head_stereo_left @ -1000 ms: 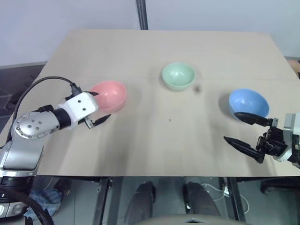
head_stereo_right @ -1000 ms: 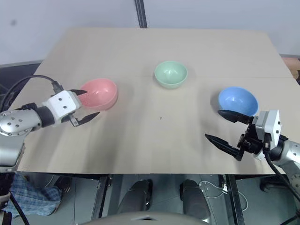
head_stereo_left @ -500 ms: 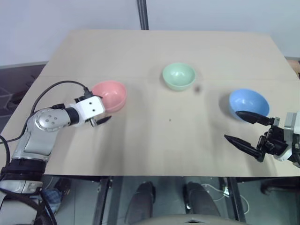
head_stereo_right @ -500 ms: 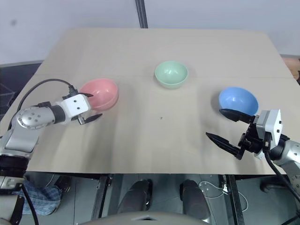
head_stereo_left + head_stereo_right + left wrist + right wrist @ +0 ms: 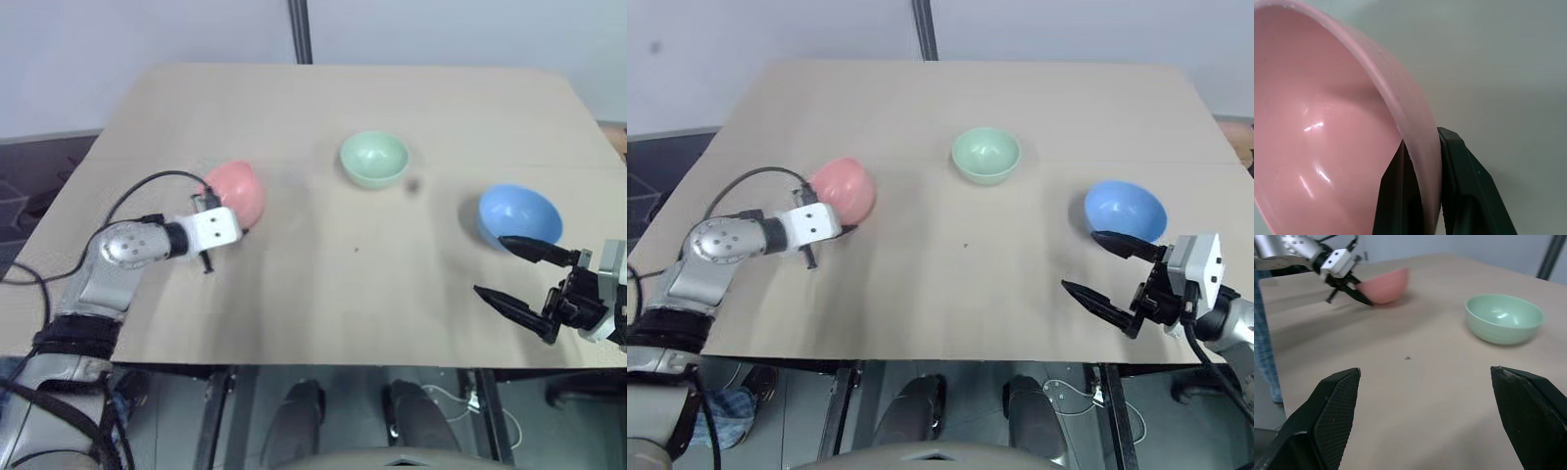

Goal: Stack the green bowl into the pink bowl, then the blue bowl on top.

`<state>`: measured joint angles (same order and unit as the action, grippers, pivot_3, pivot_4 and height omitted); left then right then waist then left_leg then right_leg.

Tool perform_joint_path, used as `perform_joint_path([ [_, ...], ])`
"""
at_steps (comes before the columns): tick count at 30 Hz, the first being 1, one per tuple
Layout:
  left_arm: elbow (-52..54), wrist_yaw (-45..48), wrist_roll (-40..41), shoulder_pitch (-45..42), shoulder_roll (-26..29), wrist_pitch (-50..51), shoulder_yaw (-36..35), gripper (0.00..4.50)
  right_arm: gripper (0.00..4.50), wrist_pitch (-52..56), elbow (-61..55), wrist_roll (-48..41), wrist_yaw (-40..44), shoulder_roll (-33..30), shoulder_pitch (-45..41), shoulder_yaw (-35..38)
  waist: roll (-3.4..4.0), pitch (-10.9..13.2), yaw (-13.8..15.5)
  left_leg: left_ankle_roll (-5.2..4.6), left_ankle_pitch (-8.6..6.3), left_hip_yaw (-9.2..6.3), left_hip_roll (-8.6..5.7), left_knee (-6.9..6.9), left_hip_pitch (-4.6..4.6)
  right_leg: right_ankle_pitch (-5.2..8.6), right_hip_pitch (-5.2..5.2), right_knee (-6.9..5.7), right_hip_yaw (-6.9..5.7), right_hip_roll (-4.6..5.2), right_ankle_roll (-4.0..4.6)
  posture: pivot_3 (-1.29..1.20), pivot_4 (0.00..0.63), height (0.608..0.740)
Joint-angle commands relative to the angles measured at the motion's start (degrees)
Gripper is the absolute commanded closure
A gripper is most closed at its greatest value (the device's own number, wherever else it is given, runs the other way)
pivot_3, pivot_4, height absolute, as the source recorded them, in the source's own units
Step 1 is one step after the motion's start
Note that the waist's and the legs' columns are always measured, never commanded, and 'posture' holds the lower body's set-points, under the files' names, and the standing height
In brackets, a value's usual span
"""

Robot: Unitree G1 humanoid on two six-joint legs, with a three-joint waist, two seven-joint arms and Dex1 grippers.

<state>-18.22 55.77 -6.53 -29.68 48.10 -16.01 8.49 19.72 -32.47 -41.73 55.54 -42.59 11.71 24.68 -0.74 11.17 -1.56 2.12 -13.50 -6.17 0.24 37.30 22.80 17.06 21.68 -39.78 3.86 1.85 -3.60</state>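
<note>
1. Three smooth round plastic bowls sit on my tan wooden table, well apart from one another.
2. My left gripper is clenched on the rim of the salmon-pink bowl; in my left wrist view one black finger lies outside the wall and the other inside.
3. The pink bowl is at the table's left, tipped so that its open side faces my left arm.
4. The pale mint-green bowl stands upright at centre, toward the far edge.
5. The light sky-blue bowl stands upright at right.
6. My right gripper hangs spread wide and empty, just beside the blue bowl's near side.
</note>
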Motion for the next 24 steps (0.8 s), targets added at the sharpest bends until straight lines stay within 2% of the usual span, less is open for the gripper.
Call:
perform_joint_path([
  [1, 4.35, 5.07, -0.14, -3.75, -1.66, -5.83, 4.53, 4.48, 0.00, -0.89, 0.04, 0.11, 0.44, -0.51, -1.11, -0.17, -0.01, 0.00, -0.12, 0.00, 0.00, 0.01, -0.01, 0.01, 0.00, 0.00, 0.00, 0.00, 0.01, 0.01, 0.00, 0.00, 0.150, 0.740],
  [9, 6.62, 11.73, -3.55, -7.87, -3.71, -16.69, 13.57, 4.48, 0.00, -1.56, 0.27, 1.37, 0.19, -0.25, -1.79, -0.52, 0.00, 0.00, -0.86, 0.00, 0.00, 0.07, 0.00, -0.04, -0.04, 0.00, 0.02, 0.00, 0.08, -0.01, 0.00, 0.00, 0.150, 0.740],
  [17, 5.04, 13.85, -3.73, -10.55, -5.17, -21.40, 15.63, 4.48, 0.00, -2.11, -1.11, 2.02, -1.21, 0.69, -0.66, -0.76, 0.00, 0.00, -0.74, 0.00, 0.00, 0.05, 0.00, -0.02, -0.03, 0.01, 0.01, -0.01, 0.08, -0.02, 0.00, 0.00, 0.150, 0.740],
  [20, 2.64, 8.37, -5.33, -12.07, -8.06, -23.76, 14.16, 3.25, 0.00, -2.30, -1.30, 2.09, -1.53, 0.80, -0.43, -0.91, 0.00, 0.00, -0.71, 0.00, 0.00, 0.05, 0.00, -0.01, -0.04, 0.01, 0.01, -0.02, 0.08, -0.03, 0.00, 0.00, 0.150, 0.740],
  [24, 1.97, 5.30, -4.16, -12.82, -10.19, -24.14, 13.09, 1.31, 0.00, -2.38, -1.11, 2.01, -1.48, 0.70, -0.42, -0.79, 0.00, 0.00, -0.65, -0.01, 0.00, 0.03, -0.01, 0.02, -0.02, 0.01, 0.00, -0.02, 0.07, -0.01, -0.01, 0.00, 0.150, 0.740],
])
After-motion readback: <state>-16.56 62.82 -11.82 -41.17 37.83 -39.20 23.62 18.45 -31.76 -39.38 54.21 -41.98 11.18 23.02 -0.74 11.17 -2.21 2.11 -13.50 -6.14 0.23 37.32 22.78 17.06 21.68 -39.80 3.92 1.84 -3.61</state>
